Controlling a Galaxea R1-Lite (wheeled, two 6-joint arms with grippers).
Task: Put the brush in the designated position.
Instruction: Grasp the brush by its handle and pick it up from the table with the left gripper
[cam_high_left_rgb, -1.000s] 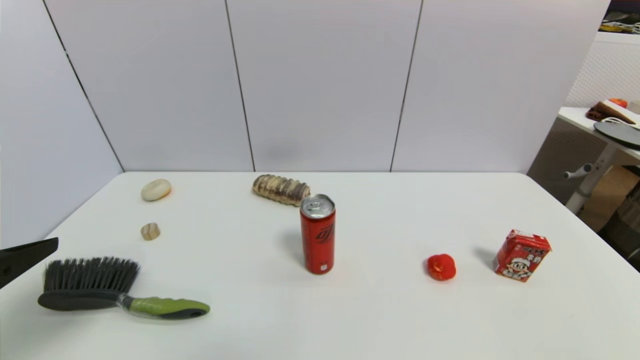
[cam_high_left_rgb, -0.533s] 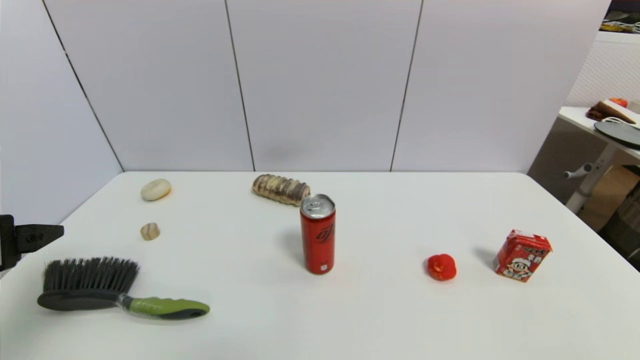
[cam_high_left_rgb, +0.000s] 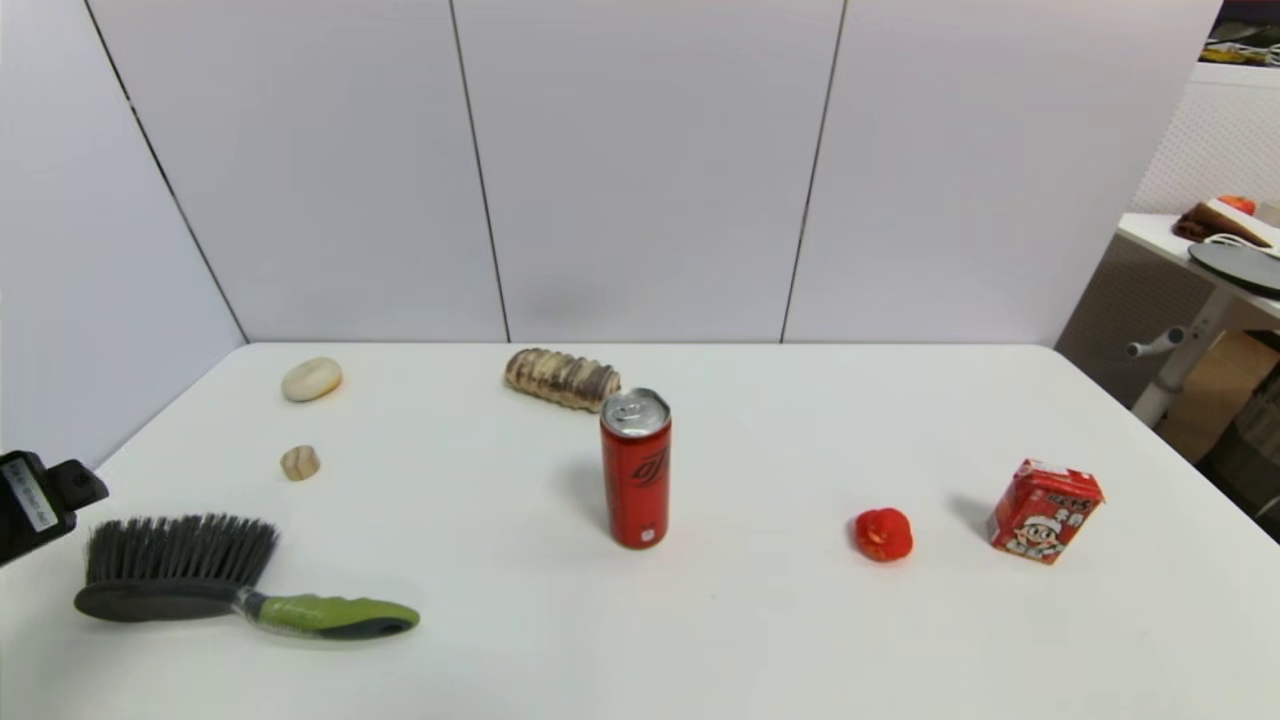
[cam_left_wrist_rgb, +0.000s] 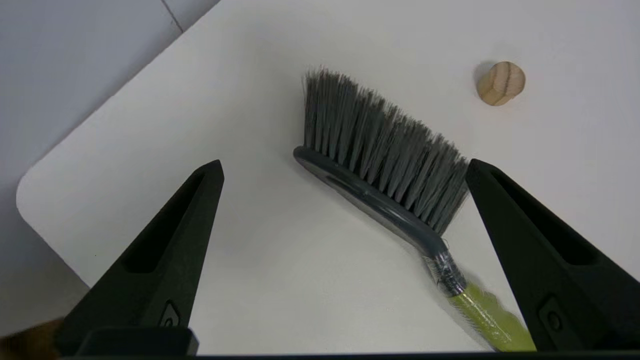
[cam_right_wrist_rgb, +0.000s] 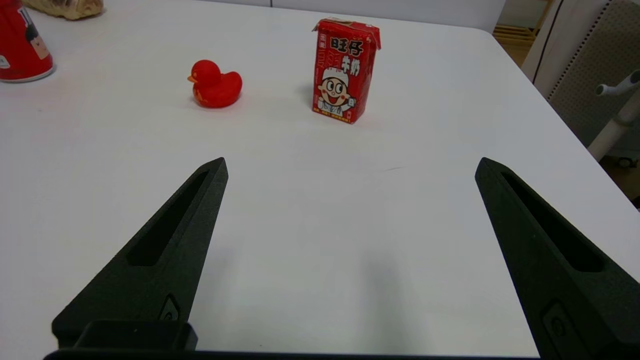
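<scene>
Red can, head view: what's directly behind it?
Behind the red can, toward the wall, lies a brown striped bread roll; the can's rim hides the roll's right end, so contact between them cannot be judged.

Open table around the brush at the near left

The brush is lying with bare white table on every side; a small wooden knob is sitting just beyond its bristles, and the red can is standing well apart to the right.

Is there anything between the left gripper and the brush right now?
Nothing visible. The left gripper hangs open above the brush, which lies flat on bare table. The small wooden piece sits apart, beyond the bristles.
</scene>
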